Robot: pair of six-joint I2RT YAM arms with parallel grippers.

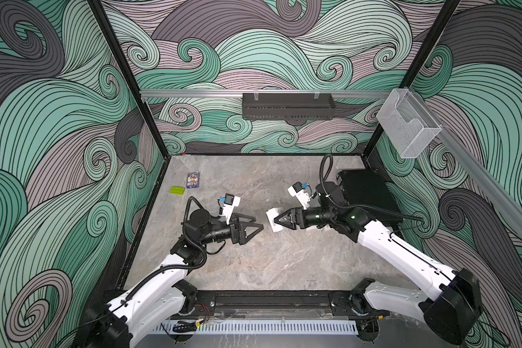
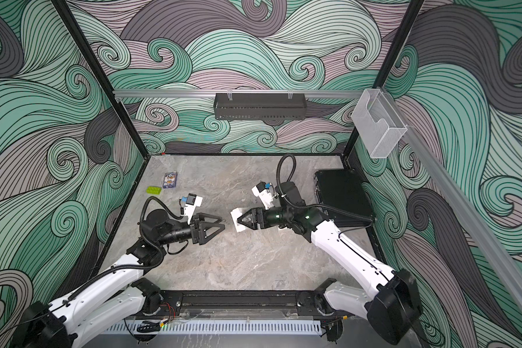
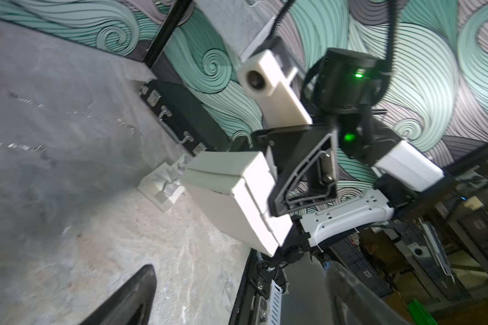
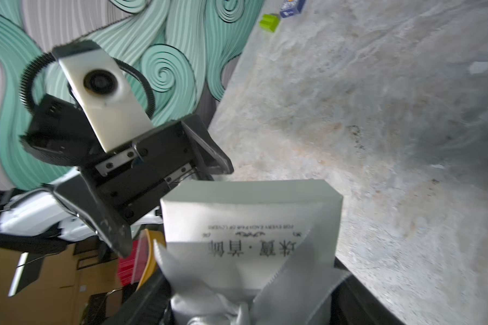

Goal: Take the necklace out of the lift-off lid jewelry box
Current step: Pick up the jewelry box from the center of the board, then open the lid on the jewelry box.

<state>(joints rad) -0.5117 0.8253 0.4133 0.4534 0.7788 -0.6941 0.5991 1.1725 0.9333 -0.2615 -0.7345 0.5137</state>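
Silver ribbon [image 4: 268, 292] is lying knotted across the white lift-off lid jewelry box [image 1: 271, 214]. The right end effector [image 1: 279, 221] is pinching the box by its sides and holding it tilted off the tabletop [image 1: 253, 265] near the middle. Just beside it, not touching, the left end effector [image 1: 258, 224] is hovering with fingers spread wide, gripping nothing. Whether the necklace is sitting inside cannot be told. A thin chain-like streak [image 3: 121, 125] is showing, blurred, on the tabletop beyond the box, toward the far edge.
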